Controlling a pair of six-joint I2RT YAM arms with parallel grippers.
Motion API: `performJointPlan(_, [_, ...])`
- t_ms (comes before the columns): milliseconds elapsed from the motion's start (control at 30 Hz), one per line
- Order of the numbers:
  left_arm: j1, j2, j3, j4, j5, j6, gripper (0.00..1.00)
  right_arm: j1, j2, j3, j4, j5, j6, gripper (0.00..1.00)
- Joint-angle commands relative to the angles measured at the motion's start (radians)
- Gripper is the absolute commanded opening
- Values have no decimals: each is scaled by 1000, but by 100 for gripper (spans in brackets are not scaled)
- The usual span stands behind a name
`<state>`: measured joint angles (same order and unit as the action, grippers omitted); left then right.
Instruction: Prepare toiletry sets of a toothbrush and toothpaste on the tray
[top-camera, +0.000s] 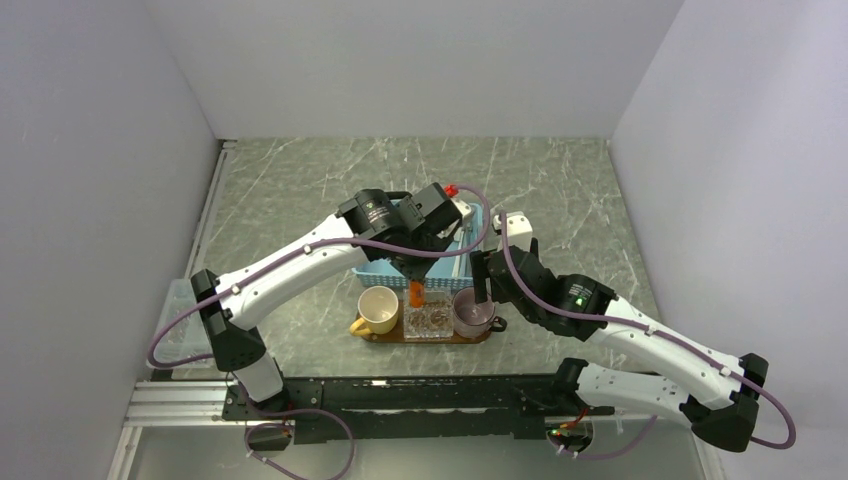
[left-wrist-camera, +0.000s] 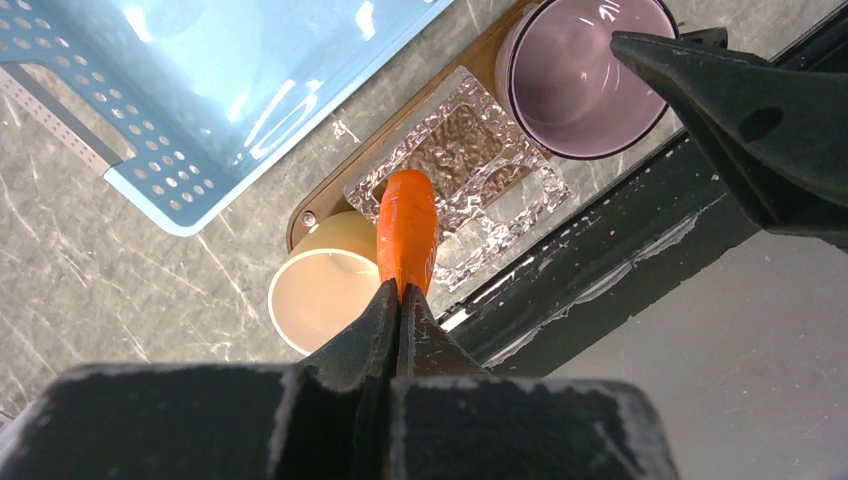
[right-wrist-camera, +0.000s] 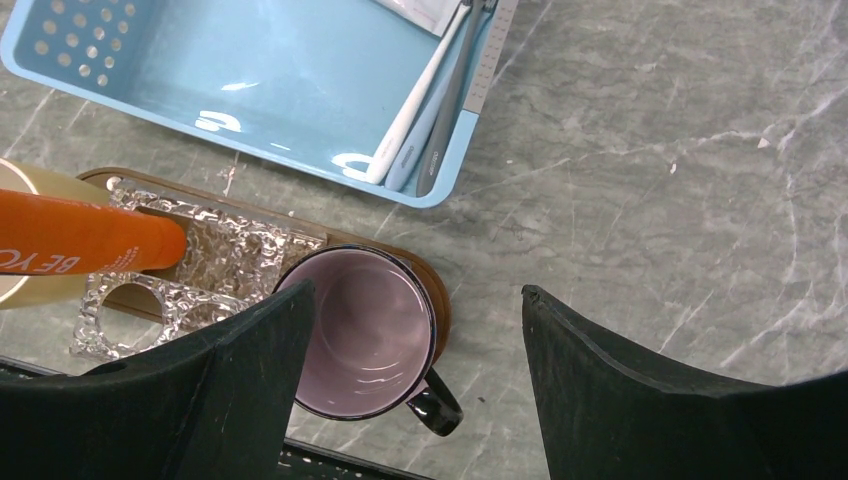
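Note:
My left gripper (left-wrist-camera: 402, 290) is shut on the tail of an orange toothpaste tube (left-wrist-camera: 405, 230), which hangs nose-down over the glass holder (left-wrist-camera: 470, 160) on the brown wooden tray (left-wrist-camera: 328, 187). From above, the tube (top-camera: 416, 293) shows between a cream cup (top-camera: 378, 310) and a purple mug (top-camera: 472, 312). My right gripper (right-wrist-camera: 417, 290) is open and holds nothing, hovering over the mug (right-wrist-camera: 360, 335) and the tray's right end (right-wrist-camera: 440, 300). Pale toothbrushes (right-wrist-camera: 420, 110) lie against the blue basket's right wall, with a white tube's corner (right-wrist-camera: 425, 10) at the top edge.
The blue basket (top-camera: 380, 270) stands just behind the tray, mostly under my left wrist. The cream cup (left-wrist-camera: 320, 290) fills the tray's left end. The black rail (top-camera: 400, 395) runs along the near table edge. Grey walls close in both sides.

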<state>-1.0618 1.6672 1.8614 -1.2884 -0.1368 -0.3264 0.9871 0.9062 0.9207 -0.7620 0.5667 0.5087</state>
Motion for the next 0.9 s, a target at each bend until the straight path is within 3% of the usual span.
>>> performJointPlan(0, [-4, -18, -8, 50, -16, 10, 0, -2, -9, -5, 17, -4, 12, 78])
performJointPlan(867, [-4, -74, -226, 215, -39, -12, 0, -3, 0, -8, 20, -5, 6, 78])
